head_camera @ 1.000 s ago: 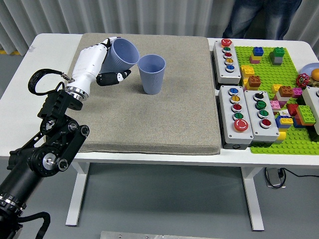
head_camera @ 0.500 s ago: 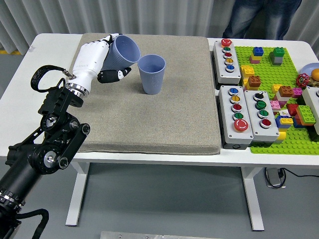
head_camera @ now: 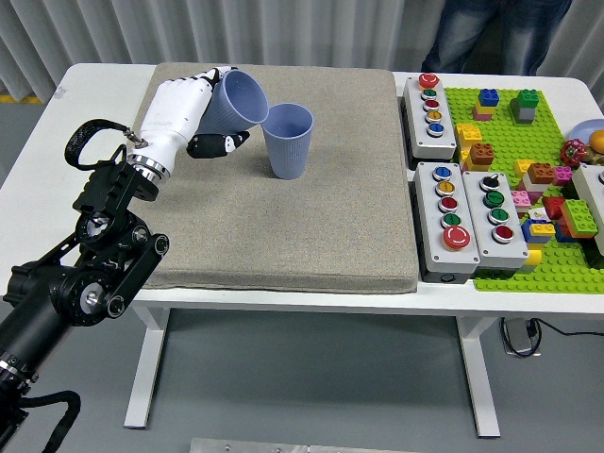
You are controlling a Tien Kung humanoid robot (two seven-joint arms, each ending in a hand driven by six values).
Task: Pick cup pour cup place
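Tilting the held cup [head_camera: 236, 102] in clamped fingers [head_camera: 209, 144], the left hand [head_camera: 179, 111] could knock over the standing cup [head_camera: 288, 140] at its 3 o'clock.

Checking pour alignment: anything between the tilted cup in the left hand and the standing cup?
Nothing. In the head view the tilted cup, held by the left hand, has its rim right against the standing cup on the grey mat.

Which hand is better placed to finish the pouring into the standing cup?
The left hand. It already grips the tilted cup, whose mouth sits right beside the rim of the standing cup on the mat. The right arm is not in view.
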